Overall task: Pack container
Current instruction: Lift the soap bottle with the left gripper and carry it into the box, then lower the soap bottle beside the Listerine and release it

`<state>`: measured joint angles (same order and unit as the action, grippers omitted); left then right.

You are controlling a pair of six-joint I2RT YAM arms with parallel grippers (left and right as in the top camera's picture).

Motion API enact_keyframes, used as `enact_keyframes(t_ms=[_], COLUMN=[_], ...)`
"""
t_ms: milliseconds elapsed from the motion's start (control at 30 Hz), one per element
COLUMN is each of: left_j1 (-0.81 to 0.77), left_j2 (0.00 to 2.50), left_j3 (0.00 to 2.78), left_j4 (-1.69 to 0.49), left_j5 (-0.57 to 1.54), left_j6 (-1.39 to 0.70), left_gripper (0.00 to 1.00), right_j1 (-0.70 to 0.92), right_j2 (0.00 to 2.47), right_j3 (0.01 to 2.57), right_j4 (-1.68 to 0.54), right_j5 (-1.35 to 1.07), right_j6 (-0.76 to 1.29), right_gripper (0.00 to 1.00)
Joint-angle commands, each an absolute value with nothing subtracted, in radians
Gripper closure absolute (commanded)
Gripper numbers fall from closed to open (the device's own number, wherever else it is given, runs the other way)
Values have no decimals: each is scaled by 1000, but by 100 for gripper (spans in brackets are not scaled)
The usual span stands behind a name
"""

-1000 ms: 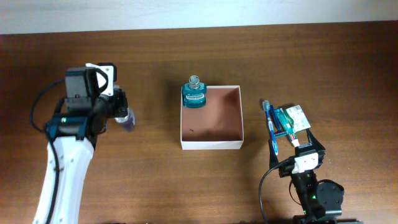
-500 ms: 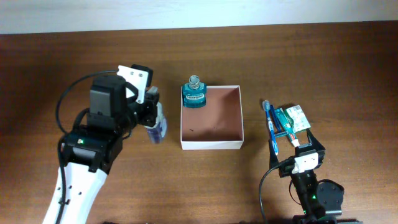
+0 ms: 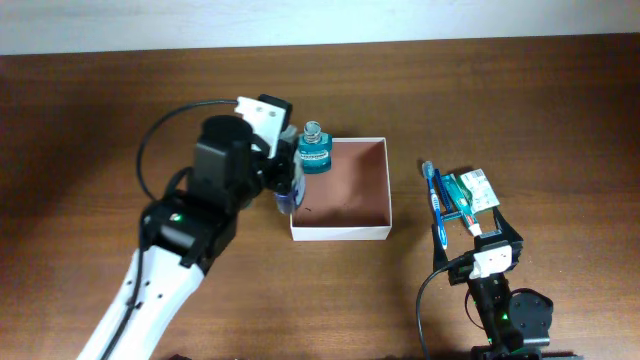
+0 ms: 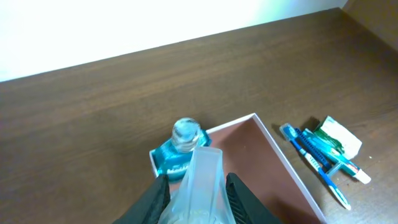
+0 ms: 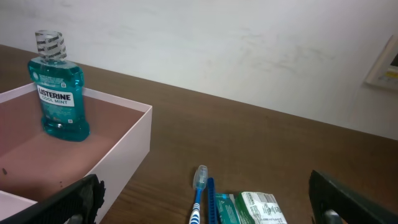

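The container is a square shallow box with white walls and a reddish-brown inside; it also shows in the left wrist view and the right wrist view. A teal mouthwash bottle stands upright in its far left corner. My left gripper is shut on a small clear bottle with a blue base, held over the container's left wall. My right gripper is open and empty, resting near the table's front edge, right of the container.
A blue toothbrush, a second blue item and a green-and-white packet lie on the table right of the container, just ahead of my right gripper. The wall edge runs along the back.
My left arm has carried the small clear bottle rightward from the table's left side to the container's left wall. The right arm has not moved.
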<state>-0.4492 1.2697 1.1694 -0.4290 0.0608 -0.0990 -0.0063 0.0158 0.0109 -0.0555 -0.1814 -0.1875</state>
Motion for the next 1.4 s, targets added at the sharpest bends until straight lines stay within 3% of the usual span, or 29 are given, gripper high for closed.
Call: enact_keyframes(t_ms=[0, 533, 1367], left_j1=[-501, -596, -596], left_j2=[1296, 1491, 1539], left_j3=[1179, 1179, 1061], left_j4=[-376, -262, -232], left_j5=[-67, -294, -292], left_j6=[-131, -243, -303], left_gripper=[71, 70, 70], right_j1=[-14, -14, -14], right_j2=[6, 6, 6], right_j3=[6, 6, 6], right_j4=[-62, -62, -62], right_j5=[-176, -176, -176], right_j6=[-183, -183, -183], right_gripper=[2, 2, 2])
